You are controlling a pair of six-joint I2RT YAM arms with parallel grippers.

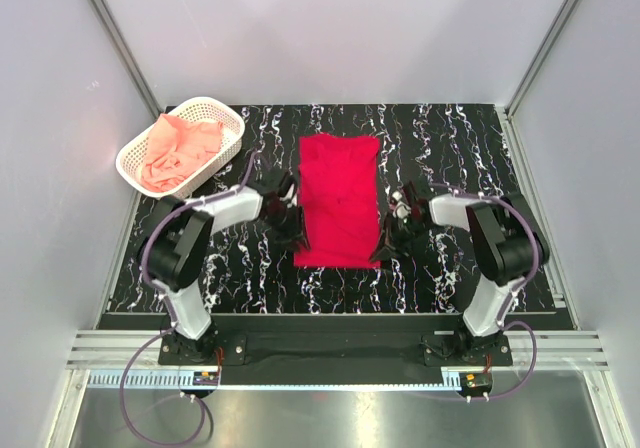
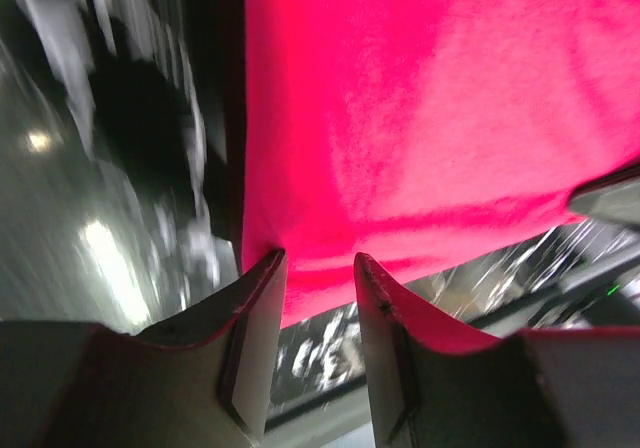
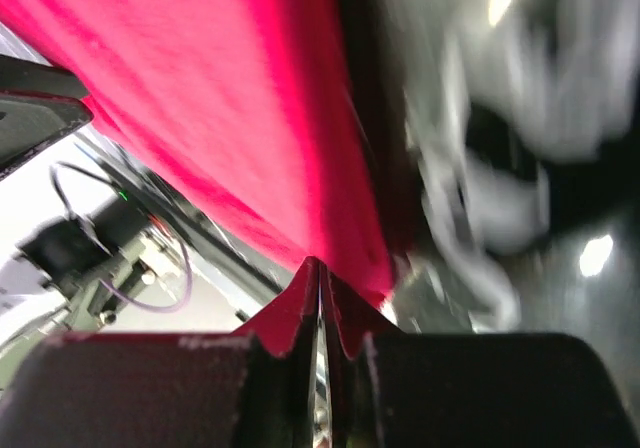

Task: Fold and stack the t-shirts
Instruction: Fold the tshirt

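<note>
The left gripper sits low over the black, white-veined marble-pattern counter. Its fingers stand apart, and a strip of counter shows through the gap in the left wrist view. Directly ahead of its tips lies the plain crimson red t-shirt, a soft cloth folded into a long narrow rectangle. The near left corner of the shirt reaches to the gripper's fingertips. Nothing is clamped between them.

The right gripper is at the opposite near corner of the red t-shirt, just across the cloth from the left gripper. In the right wrist view its fingers are pressed together with only a hairline seam between them. The red hem lies just beyond the fingertips, and the gripper is closed on nothing. The rest of the cloth stretches away from both grippers, flat on the counter.

Well beyond and to the left of the left gripper, a white plastic lattice basket stands on the counter. The plain pale salmon-pink t-shirt lies crumpled inside it, apart from both grippers.
</note>
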